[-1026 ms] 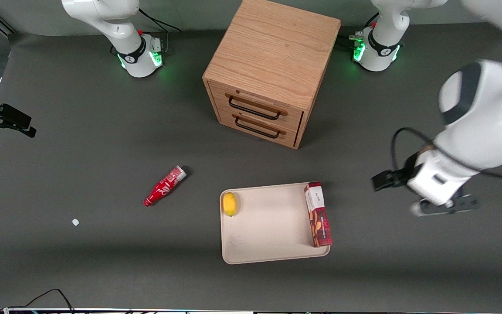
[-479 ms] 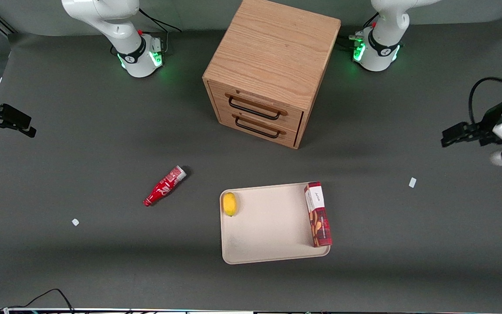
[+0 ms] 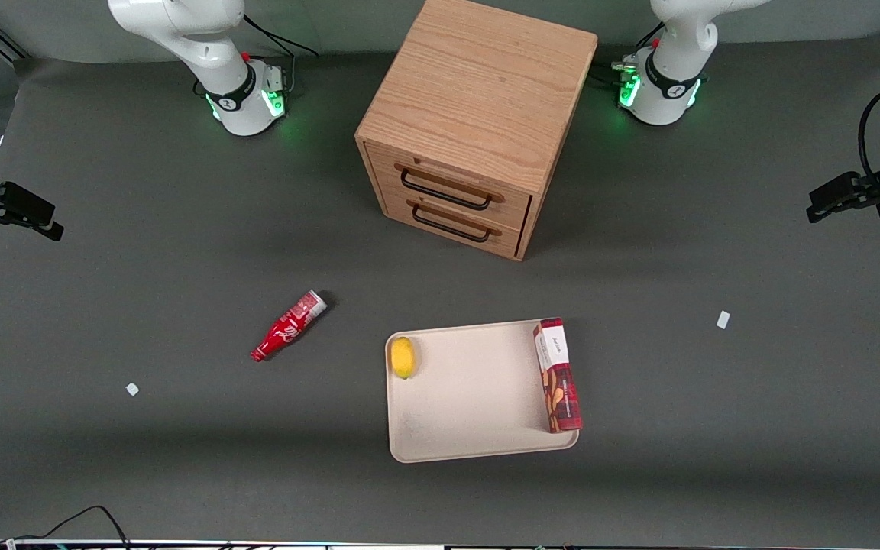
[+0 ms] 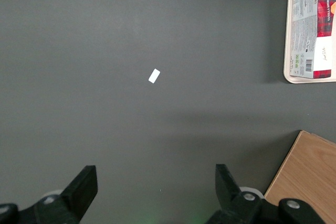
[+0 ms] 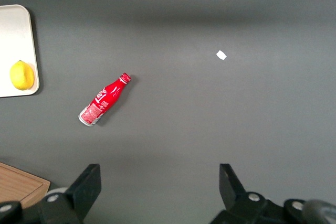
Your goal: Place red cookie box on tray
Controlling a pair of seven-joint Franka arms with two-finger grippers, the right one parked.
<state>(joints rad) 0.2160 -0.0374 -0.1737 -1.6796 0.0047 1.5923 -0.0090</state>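
While the slim dark-red plaid cookie box (image 3: pixel 558 376) lies flat on the big flat beige tray (image 3: pixel 470 405), the left arm's black gripper (image 4: pixel 156 192) hangs high over the dark grey table (image 3: pixel 142 229), way off at the working arm's end. Its two fingers (image 4: pixel 83 186) are spread wide apart and hold nothing.

Going across the front view from left to right, a tiny white scrap (image 3: pixel 132 389) sits alone on the table toward the parked arm's end. Next comes a red bottle with a red cap (image 3: pixel 289 326), lying on its side. After that is a small yellow lemon (image 3: pixel 402 357), sitting on the tray near one rim. The tray lies nearer to the front camera than a big wooden drawer box with two dark handles (image 3: pixel 474 122), and both of its drawers look closed.

The cookie box lies along the tray's edge on the working arm's side. Its white end points toward the wooden drawer box. In the left wrist view the cookie box (image 4: pixel 317 35) shows its white printed side and rests right against the tray's low rim (image 4: pixel 286 35).

Past the tray, another little white scrap (image 3: pixel 723 319) lies on the table, between the tray and the gripper. The gripper is well apart from the tray.
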